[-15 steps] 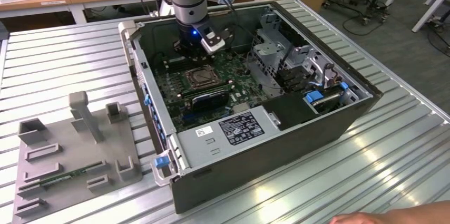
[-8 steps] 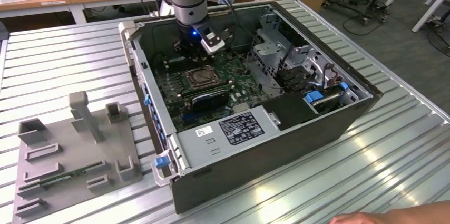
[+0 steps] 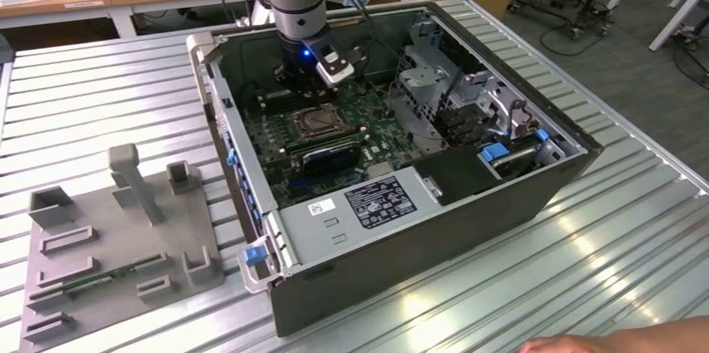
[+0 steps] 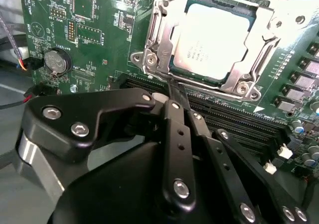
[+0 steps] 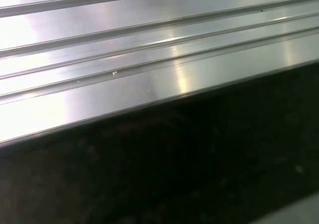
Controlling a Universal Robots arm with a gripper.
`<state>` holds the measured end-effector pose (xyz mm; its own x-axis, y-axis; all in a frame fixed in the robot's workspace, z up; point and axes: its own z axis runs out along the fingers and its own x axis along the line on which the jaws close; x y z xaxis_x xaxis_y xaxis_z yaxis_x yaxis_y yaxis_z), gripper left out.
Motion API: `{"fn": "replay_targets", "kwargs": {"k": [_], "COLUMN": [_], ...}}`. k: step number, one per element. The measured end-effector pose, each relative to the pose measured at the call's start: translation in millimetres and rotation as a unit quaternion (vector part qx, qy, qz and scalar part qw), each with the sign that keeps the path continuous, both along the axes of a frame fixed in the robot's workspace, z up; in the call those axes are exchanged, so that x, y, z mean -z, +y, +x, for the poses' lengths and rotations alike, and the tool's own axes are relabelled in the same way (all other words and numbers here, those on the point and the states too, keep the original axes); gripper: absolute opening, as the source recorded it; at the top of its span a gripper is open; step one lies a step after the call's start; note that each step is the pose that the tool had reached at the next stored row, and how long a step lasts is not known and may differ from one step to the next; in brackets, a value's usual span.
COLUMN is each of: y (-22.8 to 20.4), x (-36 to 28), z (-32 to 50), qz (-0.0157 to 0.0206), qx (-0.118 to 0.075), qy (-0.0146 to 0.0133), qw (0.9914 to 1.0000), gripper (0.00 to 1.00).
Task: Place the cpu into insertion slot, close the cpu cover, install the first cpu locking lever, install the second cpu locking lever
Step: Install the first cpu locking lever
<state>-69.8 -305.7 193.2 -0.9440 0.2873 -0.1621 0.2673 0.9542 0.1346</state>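
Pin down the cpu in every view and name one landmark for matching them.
Exterior view: the cpu sits on the green board inside the open computer case, beneath the end effector.
Second wrist view: it fills the cpu cover's window, just beyond the end effector.
First wrist view: ribbed metal table beside a dark wall.
Shared landmark: the cpu cover's silvery frame.

Faint print is showing on the cpu, and white lettering is dotting the board. A label is sitting on the power supply. None is reading clearly.
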Motion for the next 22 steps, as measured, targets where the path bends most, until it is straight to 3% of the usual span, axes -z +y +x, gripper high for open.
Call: {"fn": "replay_targets", "kwargs": {"k": [2,7,13,22], "y": [-0.1,0.0,0.3,0.0], "x": [0.0,-0.1,-2.3,-19.3], "z": [0.0,0.0,0.2,0.0], "qz": [0.0012,0.0135,0.0150,0.0142], "qx": [0.000,0.000,0.000,0.000], "qy": [0.0000,0.0000,-0.0004,0.0000], "qw": [1.00000,0.99991,0.99989,0.99990], "gripper": [0.11,0.11,0.11,0.11]}}
